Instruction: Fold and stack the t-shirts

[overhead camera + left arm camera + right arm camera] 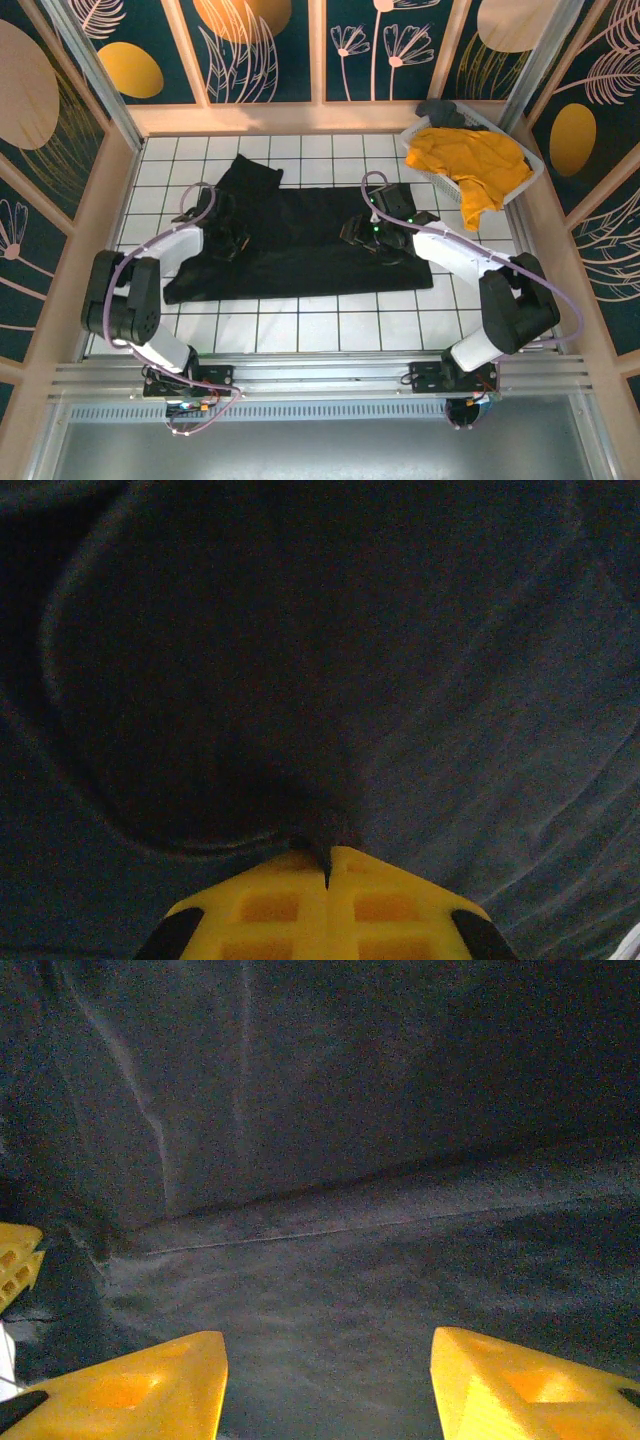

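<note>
At least three pieces to do, & the first fold is only starting. The large black short-sleeved cloth t-shirt (300, 245) lies spread roughly flat in the middle of the white tiled desk (300, 330), one sleeve sticking out toward the far side. The mustard-yellow cloth t-shirt (468, 160) sits crumpled in the white plastic lattice basket (536, 160) at the far right corner, untouched. Left fingers (228, 238) are down on the black tee's left part & right fingers (358, 232) on its right-centre, well apart from each other. Step in hand, as I read it: getting a two-point hold on the black tee for fold no. 1. Left wrist cam gives what the top cam can't: the yellow tips are pressed together w/ a pucker of black cloth nipped at their point, so that side has its pinch. Right wrist cam: tips spread wide, nothing btwn them, hovering close over black cloth w/ a seam or folded edge running across just ahead. Next move prob. needs the right fingers to drop onto that edge & close, then both arms to lift & carry together so the cloth folds evenly; a one-sided pull would skew it. Top cam adds the layout (shirt outline, basket, arm spacing) but is too coarse to tell finger state.
</note>
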### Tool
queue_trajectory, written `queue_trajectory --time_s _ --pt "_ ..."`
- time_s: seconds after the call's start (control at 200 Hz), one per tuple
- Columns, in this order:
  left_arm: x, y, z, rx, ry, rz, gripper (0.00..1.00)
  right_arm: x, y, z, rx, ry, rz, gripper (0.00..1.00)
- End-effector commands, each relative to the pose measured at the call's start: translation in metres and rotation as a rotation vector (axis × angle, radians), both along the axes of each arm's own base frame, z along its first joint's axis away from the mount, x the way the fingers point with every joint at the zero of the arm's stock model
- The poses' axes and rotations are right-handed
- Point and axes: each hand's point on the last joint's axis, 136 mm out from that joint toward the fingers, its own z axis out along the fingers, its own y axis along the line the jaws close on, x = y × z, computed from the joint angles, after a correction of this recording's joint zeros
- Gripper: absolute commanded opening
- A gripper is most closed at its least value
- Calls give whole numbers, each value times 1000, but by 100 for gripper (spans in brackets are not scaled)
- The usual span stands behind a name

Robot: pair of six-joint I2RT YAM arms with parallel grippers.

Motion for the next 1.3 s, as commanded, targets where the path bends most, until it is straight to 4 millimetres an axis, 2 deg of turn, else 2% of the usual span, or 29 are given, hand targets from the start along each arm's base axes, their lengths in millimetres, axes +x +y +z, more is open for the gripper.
queue_trajectory --time_s 0.0,0.015,0.04,0.215,0.255,0.295,0.325,0.365,0.495,0.55,0.646,0.741,0.821,0.961,1.146,1.226,1.291 --pt "24 -12 9 41 -34 -104 1 11 3 10 23 -16 -19 57" --pt "26 -14 12 43 -40 -115 1 11 3 9 23 -14 -19 57" --pt "27 -16 1 57 -7 -134 2 11 2 9 24 -12 -21 57" --pt "32 -18 -12 119 62 -225 7 13 0 8 41 0 -29 57" --pt "33 -19 -14 124 63 -242 13 14 0 9 47 1 -31 57" --pt "36 -21 -13 126 50 -257 26 14 0 8 52 2 -32 57" --pt "42 -24 -9 121 23 -272 39 15 0 8 55 3 -35 57" --pt "52 -29 0 106 -30 -293 47 18 -1 9 58 -1 -40 57" --pt "85 -42 33 102 -181 -357 49 30 -7 10 53 -23 -66 57" --pt "100 -35 46 163 -207 -361 48 40 -15 10 26 -41 -96 57" --pt "127 -10 61 235 -222 -306 46 65 -33 8 -50 -71 -166 57" --pt "160 17 64 255 -237 -239 45 98 -48 9 -126 -120 -216 57" --pt "189 36 63 354 -245 -223 45 123 -55 11 -190 -165 -234 57" --pt "237 52 58 505 -279 -241 47 159 -65 9 -260 -215 -251 57" --pt "273 69 36 665 -329 -243 51 184 -76 10 -267 -246 -254 57" --pt "282 71 28 701 -343 -250 56 188 -78 11 -275 -251 -247 57" --pt "287 75 21 732 -346 -252 64 188 -80 8 -281 -246 -237 57"
